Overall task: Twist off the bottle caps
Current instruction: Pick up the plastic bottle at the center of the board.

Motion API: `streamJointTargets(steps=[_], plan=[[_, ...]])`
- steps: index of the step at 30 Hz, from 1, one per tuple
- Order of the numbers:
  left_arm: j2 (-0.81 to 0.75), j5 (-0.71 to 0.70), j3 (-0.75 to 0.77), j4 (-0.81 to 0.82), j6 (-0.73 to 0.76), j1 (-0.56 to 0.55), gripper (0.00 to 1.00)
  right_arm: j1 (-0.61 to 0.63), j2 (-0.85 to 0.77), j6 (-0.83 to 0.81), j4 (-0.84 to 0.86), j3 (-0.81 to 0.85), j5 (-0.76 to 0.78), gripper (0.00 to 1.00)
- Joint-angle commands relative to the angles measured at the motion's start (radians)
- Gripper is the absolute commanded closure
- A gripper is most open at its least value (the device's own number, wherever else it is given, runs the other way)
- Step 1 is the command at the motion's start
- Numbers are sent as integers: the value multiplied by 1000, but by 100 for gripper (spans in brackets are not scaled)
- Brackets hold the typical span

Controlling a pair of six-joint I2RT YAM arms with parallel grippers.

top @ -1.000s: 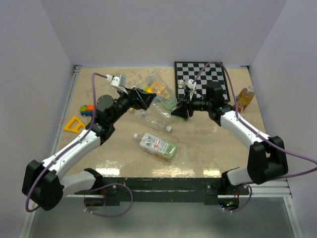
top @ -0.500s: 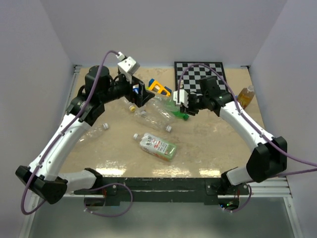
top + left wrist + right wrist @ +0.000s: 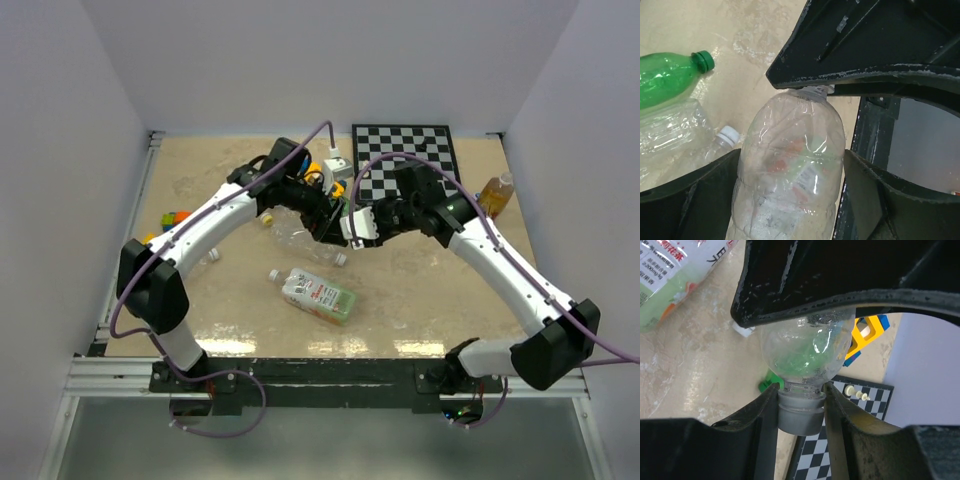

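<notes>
1. Right wrist view: the right jaws are clamped on the pale cap (image 3: pixel 800 416) of a clear bottle (image 3: pixel 807 347).
2. The left jaws grip that bottle's body from both sides.
3. A green bottle (image 3: pixel 662 82), its green cap (image 3: pixel 704 60) on, lies on the surface (image 3: pixel 740 30).
4. From above, both arms meet just in front of the chessboard (image 3: pixel 430 140); a labelled bottle (image 3: pixel 318 295) lies nearer.

Table (image 3: pixel 430 300): beige, marbled.
Far right: chessboard (image 3: pixel 420 150) (black and white), amber bottle (image 3: pixel 494 192) standing beside it.
Middle front: labelled bottle (image 3: pixel 318 294) lying down, white cap (image 3: pixel 273 274) on.
Left edge: coloured toy (image 3: pixel 175 217).
</notes>
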Motion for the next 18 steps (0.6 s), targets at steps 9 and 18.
streamJointTargets(steps=[9, 18], plan=[[-39, 105, -40, -11, 89, -19, 67, 3, -67, 2, 67, -19, 23, 99], [-170, 2, -239, 160, 157, -19, 100, 3, -113, 311, 181, -48, -70, 39]])
